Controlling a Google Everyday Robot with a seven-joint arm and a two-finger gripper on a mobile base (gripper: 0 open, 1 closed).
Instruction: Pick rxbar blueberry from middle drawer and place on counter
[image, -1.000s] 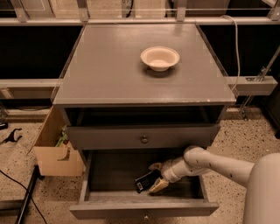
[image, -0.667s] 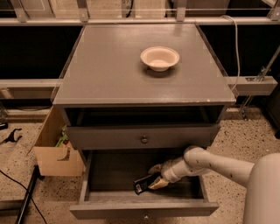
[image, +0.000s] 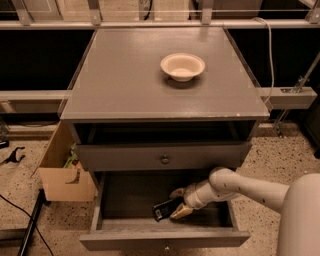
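Note:
The middle drawer is pulled open below the closed knob drawer, showing its dark floor. The rxbar blueberry, a small dark bar with white print, lies tilted near the drawer's front centre. My gripper reaches in from the right and is part open around the bar's right end, one pale finger above it and one below. The grey counter is the cabinet's wide top.
A cream bowl sits at the back right of the counter. The upper drawer front with a round knob overhangs the open drawer. An open cardboard box stands on the floor to the left. Cables run along the left floor.
The bar and gripper have barely shifted within the drawer. The arm holds nearly the same pose.

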